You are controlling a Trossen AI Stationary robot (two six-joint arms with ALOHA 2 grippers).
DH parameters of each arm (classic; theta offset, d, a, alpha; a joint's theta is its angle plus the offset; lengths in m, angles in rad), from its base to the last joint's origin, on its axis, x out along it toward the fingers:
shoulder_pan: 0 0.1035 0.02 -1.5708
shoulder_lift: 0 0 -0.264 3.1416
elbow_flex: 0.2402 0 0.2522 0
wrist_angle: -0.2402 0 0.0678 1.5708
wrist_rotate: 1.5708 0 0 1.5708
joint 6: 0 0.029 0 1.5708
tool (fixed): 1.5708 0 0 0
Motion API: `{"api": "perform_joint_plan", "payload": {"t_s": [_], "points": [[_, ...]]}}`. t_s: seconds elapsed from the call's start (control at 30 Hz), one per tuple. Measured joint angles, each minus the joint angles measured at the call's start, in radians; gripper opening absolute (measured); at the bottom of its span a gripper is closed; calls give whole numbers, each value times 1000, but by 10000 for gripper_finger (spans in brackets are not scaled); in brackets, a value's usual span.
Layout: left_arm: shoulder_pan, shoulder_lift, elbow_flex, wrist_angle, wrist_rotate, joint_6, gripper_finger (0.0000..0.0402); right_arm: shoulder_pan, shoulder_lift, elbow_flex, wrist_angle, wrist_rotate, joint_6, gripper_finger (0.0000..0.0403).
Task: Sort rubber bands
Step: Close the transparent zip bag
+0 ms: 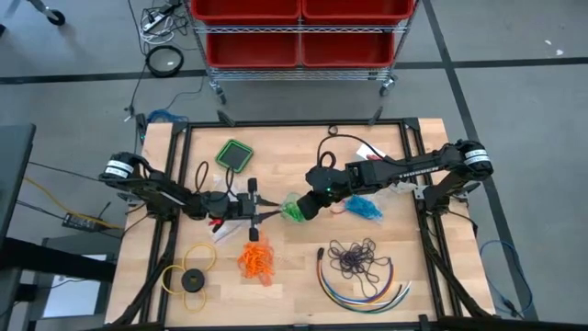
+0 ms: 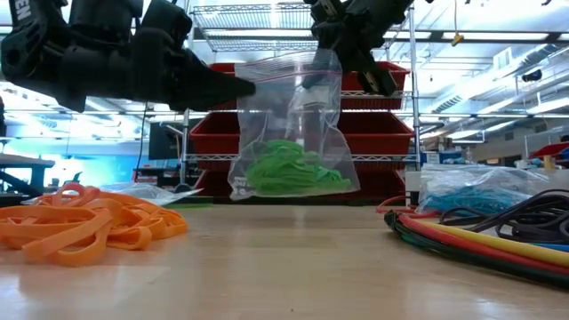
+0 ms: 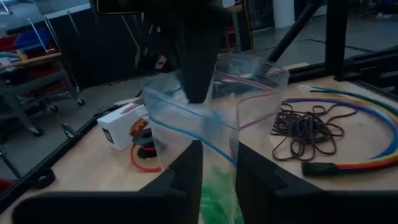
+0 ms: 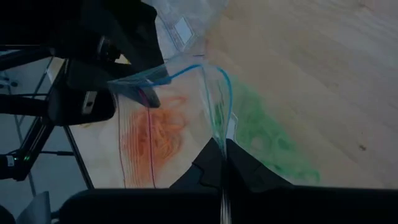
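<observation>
1. Orange bands [image 2: 84, 227] nearest, loose on table [image 2: 284, 267].
2. Green bands [image 2: 289, 171] inside bag [image 2: 293, 124], lifted off table.
3. Right gripper [image 4: 222, 163] fully closed, pinching bag rim.
4. Left gripper [image 3: 217, 165] narrowed around opposite rim.

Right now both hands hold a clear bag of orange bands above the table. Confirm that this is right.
Not quite: the bands in the bag are green, as the low view shows. The orange ones lie loose on the table. Only the right hand holds the bag above the table; the left hand is still closing around it.
</observation>
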Motion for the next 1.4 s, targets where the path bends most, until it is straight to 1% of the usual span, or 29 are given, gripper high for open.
{"api": "perform_joint_plan", "payload": {"t_s": [0.23, 0.27, 0.37, 0.47, 0.63, 0.77, 0.87, 0.97, 1.07, 1.17, 1.27, 1.4], "points": [[-14, 0, -8, -9, -3, 31, 12, 0, 0, 0, -3, -2, -19, 0], [-19, 0, -11, -10, -2, 40, 8, 0, 0, 0, -3, -2, -22, 0], [-31, -3, -24, -9, -4, 53, 6, 1, 0, 0, -5, -6, -28, 0], [-39, -4, -42, -10, -31, 53, 4, 1, 0, 0, -5, -23, -18, 0], [-39, -10, -68, -8, -45, 45, 2, 5, 0, 0, -53, -131, -2, 9], [-39, -29, -79, -7, 21, 19, 2, 25, 0, 0, -62, -142, -32, 23], [-40, -48, -79, -18, 64, -4, 1, 32, 0, 0, -60, -131, -59, 35], [-45, -84, -79, -29, 78, -22, 1, 34, -2, 0, -61, -123, -94, 46], [-46, -141, -79, -115, 80, -31, 1, 41, -20, 0, -63, -122, -127, 50], [-44, -204, -78, -254, 79, -59, 1, 53, -51, 0, -63, -106, -161, 50], [-43, -250, -79, -364, 80, -99, 1, 68, -99, 0, -70, -46, -195, 50], [-43, -282, -78, -408, 108, -154, 0, 117, -155, 0, -106, 80, -249, 50]]}}
